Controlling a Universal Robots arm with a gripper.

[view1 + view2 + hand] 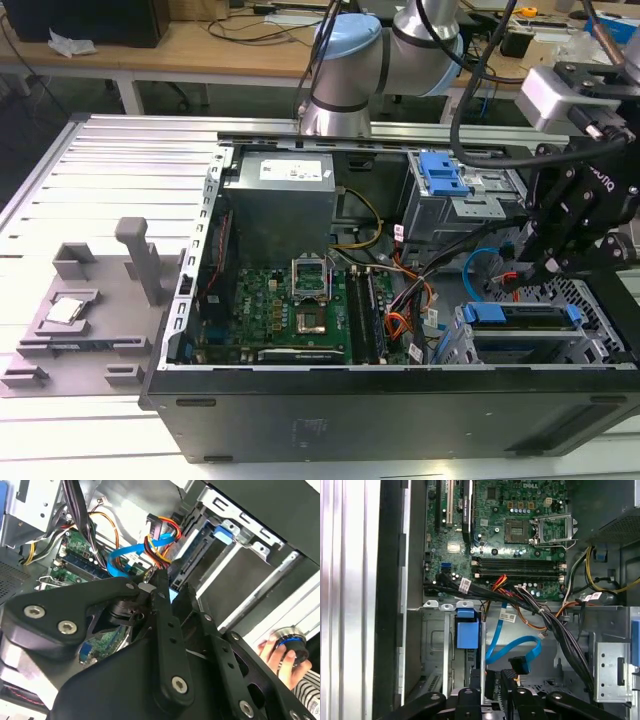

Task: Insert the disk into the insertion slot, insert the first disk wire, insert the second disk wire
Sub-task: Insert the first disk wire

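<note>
The disk [520,322], grey in its blue frame, lies inside the insertion slot [598,300], the perforated cage at the exterior view's right. Both wrist views show it, with the blue frame end [467,630] in the first and the disk body [240,577] in the second. My gripper [545,268] hangs just above the disk's wire end. Its black fingers [476,680] stand a narrow gap apart, and I see nothing between them. The first disk wire [167,542], orange-red with a dark plug, hangs loose beside the fingertips. The second disk wire [520,645] loops free, its plug near one finger.
The case lies open with the motherboard [290,310], the power supply [280,205] and black cable bundles [555,625] near the cage. A grey box with a blue latch [445,185] stands behind the gripper. A person's hand [277,655] holds a knob outside the case. A grey fixture [90,300] sits at the exterior view's left.
</note>
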